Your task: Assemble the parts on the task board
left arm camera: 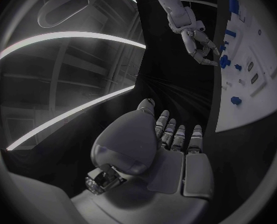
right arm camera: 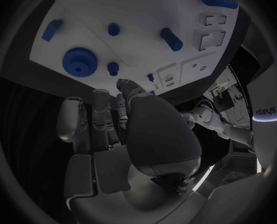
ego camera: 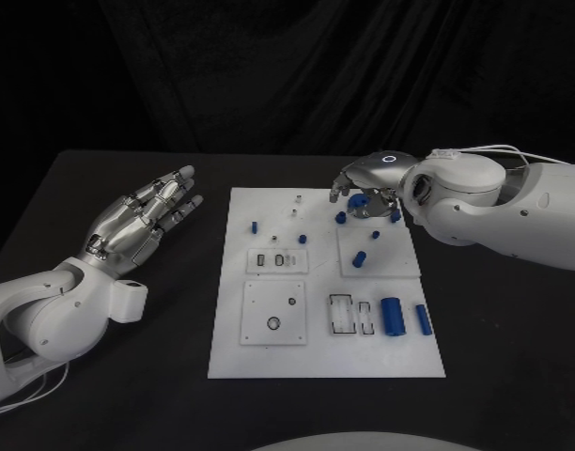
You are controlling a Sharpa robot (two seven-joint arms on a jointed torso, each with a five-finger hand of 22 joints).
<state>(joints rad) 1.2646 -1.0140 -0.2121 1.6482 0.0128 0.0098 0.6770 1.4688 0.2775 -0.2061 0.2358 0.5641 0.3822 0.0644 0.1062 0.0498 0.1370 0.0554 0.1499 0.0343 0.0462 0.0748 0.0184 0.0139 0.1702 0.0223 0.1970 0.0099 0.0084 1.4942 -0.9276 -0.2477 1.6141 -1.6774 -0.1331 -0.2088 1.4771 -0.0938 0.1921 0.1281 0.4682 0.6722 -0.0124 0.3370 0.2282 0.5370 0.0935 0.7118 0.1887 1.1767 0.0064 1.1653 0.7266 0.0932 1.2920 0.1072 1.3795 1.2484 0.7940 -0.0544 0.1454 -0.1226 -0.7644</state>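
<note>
Now, a look at the table:
Board: the white task board (ego camera: 326, 362) lies flat in the middle of the black table (ego camera: 125, 188), so both arms can reach it.
Left hand: the left hand (ego camera: 143, 221) floats beside the board with its fingers spread and nothing in it. I think it is waiting out of the way.
Right hand: the right hand (ego camera: 365, 184) hangs over the far end of the board, fingers curled down. I cannot tell if it holds a piece.
Gear: a blue gear (right arm camera: 80, 61) sits on the board close to the right hand. I think that is the piece it wants.
Other pieces: blue pegs stand near the gear. A long blue roller (ego camera: 392, 316) lies at the near end, well apart from both hands.
</note>
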